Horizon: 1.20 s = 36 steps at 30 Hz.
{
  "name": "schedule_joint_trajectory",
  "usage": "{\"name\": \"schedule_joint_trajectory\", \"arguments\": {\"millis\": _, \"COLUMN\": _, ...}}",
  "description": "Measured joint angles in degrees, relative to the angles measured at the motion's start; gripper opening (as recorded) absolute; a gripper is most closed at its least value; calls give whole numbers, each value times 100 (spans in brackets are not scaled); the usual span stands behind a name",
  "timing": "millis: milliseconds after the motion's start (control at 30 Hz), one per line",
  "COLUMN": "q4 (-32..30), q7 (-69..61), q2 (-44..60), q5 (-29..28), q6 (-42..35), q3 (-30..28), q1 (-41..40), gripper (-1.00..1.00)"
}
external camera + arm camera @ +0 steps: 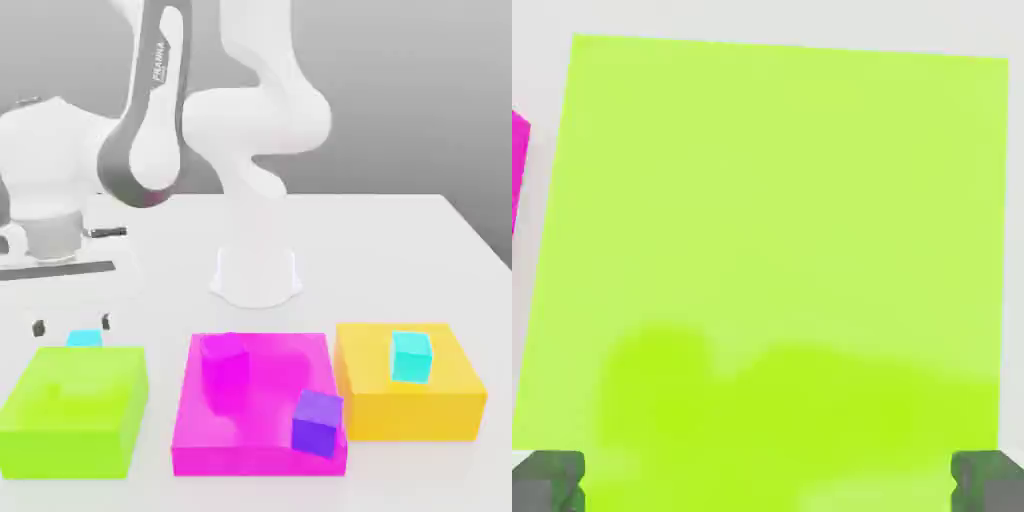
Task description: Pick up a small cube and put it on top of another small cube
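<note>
One small cyan cube (85, 338) peeks out just behind the far edge of the lime-green block (72, 408), its lower part hidden by that block. My gripper (72, 325) hangs open right there, with its dark fingertips (38, 327) on either side of the cube and nothing clamped. The other small cyan cube (411, 356) sits on top of the yellow block (410, 400) at the exterior view's right. In the hand view the fingertips (547, 482) stand wide apart over the lime-green block (782, 250), with my gripper (768, 488) open.
A big magenta block (260, 440) lies in the middle and carries a magenta cube (224, 362) and a purple cube (317, 422). The robot's white base (256, 275) stands behind the blocks. The magenta block's corner (517, 170) shows beside the green one.
</note>
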Motion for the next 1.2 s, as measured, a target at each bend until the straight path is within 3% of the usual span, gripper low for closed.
{"name": "schedule_joint_trajectory", "arguments": {"millis": 133, "q4": -275, "q7": 29, "q2": 174, "q5": -765, "q6": 301, "q3": -203, "q1": -559, "gripper": 0}}
{"name": "schedule_joint_trajectory", "arguments": {"millis": 333, "q4": -138, "q7": -96, "q2": 106, "q5": -657, "q6": 235, "q3": 655, "q1": -1872, "gripper": 0}}
{"name": "schedule_joint_trajectory", "arguments": {"millis": 433, "q4": -67, "q7": -240, "q2": 123, "q5": -448, "q6": 221, "q3": 1055, "q1": -1531, "gripper": 0}}
{"name": "schedule_joint_trajectory", "arguments": {"millis": 533, "q4": -10, "q7": -424, "q2": 187, "q5": -188, "q6": 237, "q3": 922, "q1": -647, "gripper": 0}}
{"name": "schedule_joint_trajectory", "arguments": {"millis": 600, "q4": 24, "q7": -602, "q2": 265, "q5": 61, "q6": 262, "q3": 612, "q1": -384, "gripper": 0}}
{"name": "schedule_joint_trajectory", "arguments": {"millis": 633, "q4": 39, "q7": -710, "q2": 313, "q5": 212, "q6": 278, "q3": 508, "q1": -672, "gripper": 0}}
{"name": "schedule_joint_trajectory", "arguments": {"millis": 800, "q4": 111, "q7": -1331, "q2": 638, "q5": 1070, "q6": 401, "q3": 772, "q1": -888, "gripper": 0}}
{"name": "schedule_joint_trajectory", "arguments": {"millis": 1033, "q4": 222, "q7": -2420, "q2": 1289, "q5": 2531, "q6": 697, "q3": 1691, "q1": -1494, "gripper": 0}}
{"name": "schedule_joint_trajectory", "arguments": {"millis": 1200, "q4": 317, "q7": -3246, "q2": 1852, "q5": 3559, "q6": 1081, "q3": 2685, "q1": -2261, "gripper": 0}}
